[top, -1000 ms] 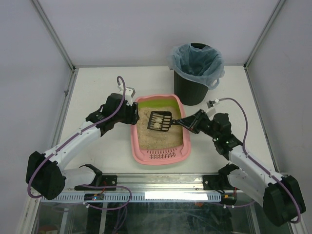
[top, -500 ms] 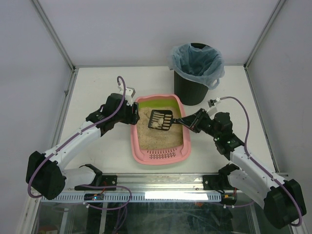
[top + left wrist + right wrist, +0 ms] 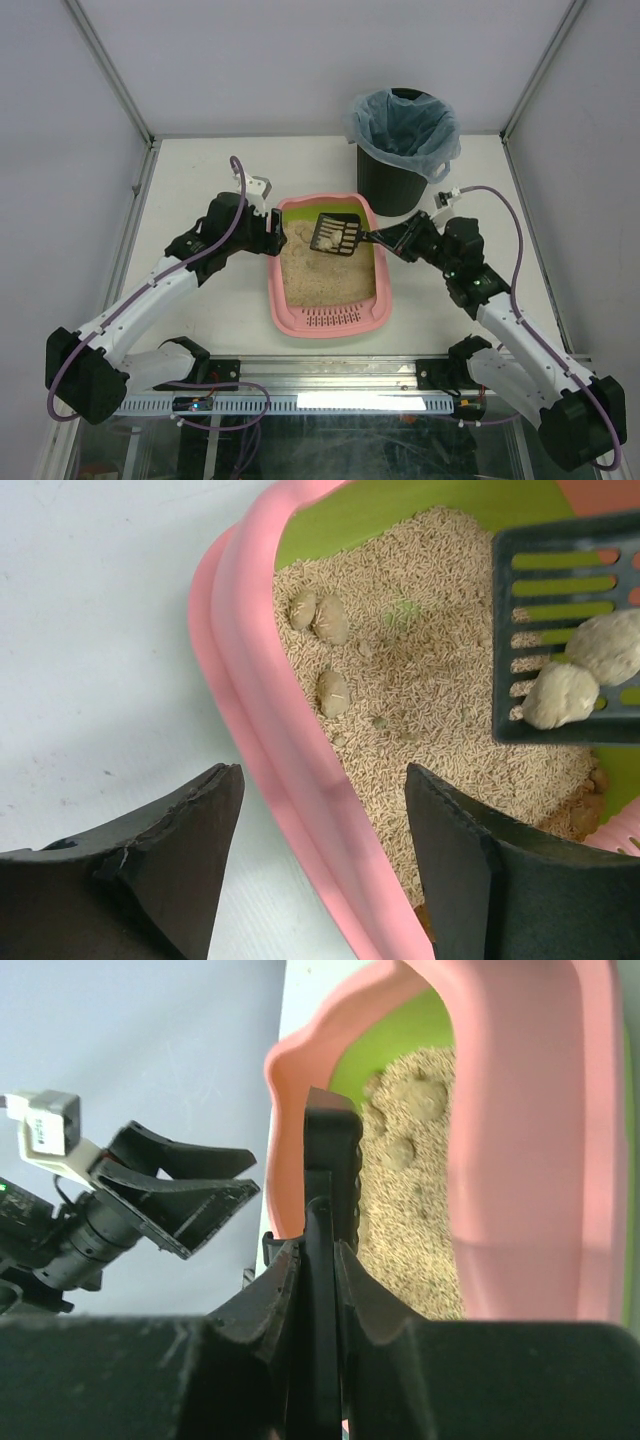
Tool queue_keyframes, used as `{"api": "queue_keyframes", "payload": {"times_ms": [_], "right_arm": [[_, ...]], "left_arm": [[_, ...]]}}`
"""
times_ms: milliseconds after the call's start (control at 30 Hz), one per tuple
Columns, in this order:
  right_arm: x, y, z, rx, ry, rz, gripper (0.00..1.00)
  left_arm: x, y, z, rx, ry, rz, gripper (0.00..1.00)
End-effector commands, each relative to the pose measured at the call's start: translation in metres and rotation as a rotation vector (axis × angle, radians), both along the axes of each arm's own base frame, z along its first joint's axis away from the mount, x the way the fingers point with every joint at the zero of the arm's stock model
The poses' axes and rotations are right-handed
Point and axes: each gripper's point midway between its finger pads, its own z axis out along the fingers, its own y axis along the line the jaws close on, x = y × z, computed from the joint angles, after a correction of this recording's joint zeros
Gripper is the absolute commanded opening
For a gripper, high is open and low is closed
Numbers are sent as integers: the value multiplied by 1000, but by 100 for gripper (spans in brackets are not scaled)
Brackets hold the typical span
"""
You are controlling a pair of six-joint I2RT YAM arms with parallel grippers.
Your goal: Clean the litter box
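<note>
White desk (image 3: 200, 180) holds the litter box (image 3: 275, 300). Right gripper (image 3: 320, 1270), tight on the scoop (image 3: 336, 235), has lifted two clumps (image 3: 565, 685) toward the bin (image 3: 390, 185). Left gripper (image 3: 322, 780) waits wide open.

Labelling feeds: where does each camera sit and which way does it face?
Top external: above and behind, looking down on both arms and the pink plastic litter box.
Left wrist: down past the open left claw onto the box rim.
Right wrist: along the right claw gripping the black slotted scoop.
Shared: all show the scoop.
</note>
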Motion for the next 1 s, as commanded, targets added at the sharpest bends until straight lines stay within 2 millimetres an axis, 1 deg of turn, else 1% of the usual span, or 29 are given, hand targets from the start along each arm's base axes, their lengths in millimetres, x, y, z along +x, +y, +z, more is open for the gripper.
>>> {"api": "queue_keyframes", "payload": {"times_ms": [0, 100, 233, 400, 500, 667, 733, 833, 967], "right_arm": [[13, -8, 58, 26, -139, -48, 0], [17, -9, 76, 48, -158, -65, 0], [25, -12, 119, 72, -214, -92, 0], [40, -25, 165, 98, -263, -188, 0], [50, -42, 187, 67, -303, -276, 0], [65, -80, 226, 1, -396, -441, 0], [71, -95, 236, -57, -439, -499, 0], [80, -113, 246, -139, -480, -565, 0], [98, -132, 249, -259, -526, -627, 0]], "left_arm": [[0, -3, 21, -39, -56, -3, 68], [-3, -6, 21, -54, -46, -19, 68], [-3, -8, 19, -57, -36, -26, 68], [-3, -7, 21, -60, -44, -25, 68], [-3, -8, 22, -61, -46, -26, 68], [-3, -8, 20, -58, -40, -27, 68], [-3, -8, 19, -55, -39, -27, 68], [-2, -7, 18, -51, -39, -23, 68], [0, -6, 17, -42, -42, -17, 67]]}}
